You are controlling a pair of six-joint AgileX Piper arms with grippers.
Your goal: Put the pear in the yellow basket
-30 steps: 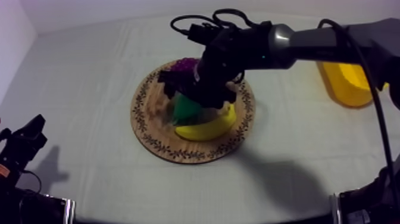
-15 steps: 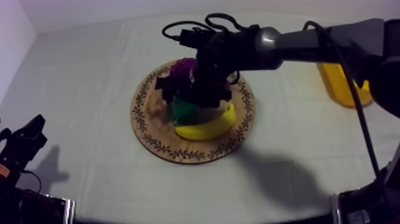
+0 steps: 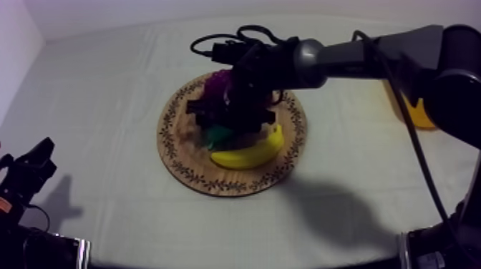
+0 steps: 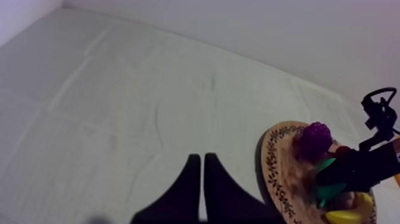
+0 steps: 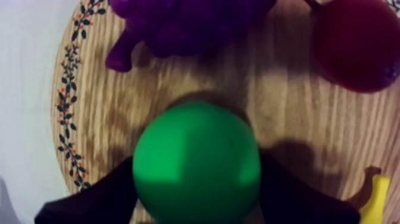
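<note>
Grip check first: our right end effector hangs over the wooden board, fingers open on either side of the pear. We read it as still open around the pear, w/ the pear low over the board's middle, prob. not lifted yet.

Neighbours are tight. The banana lies just beside the pear toward the board's near rim. The grapes and small red fruit sit near it toward the far rim. So we want a straight vertical lift before any sideways travel; a slanted pull could clip them. The pear looks round & smooth, so firm squeeze, slow rise.

Then across to the yellow basket, well apart from the board, off its right on the worktop.

Left end effector is closed on nothing, well left of the board; best left there.
</note>
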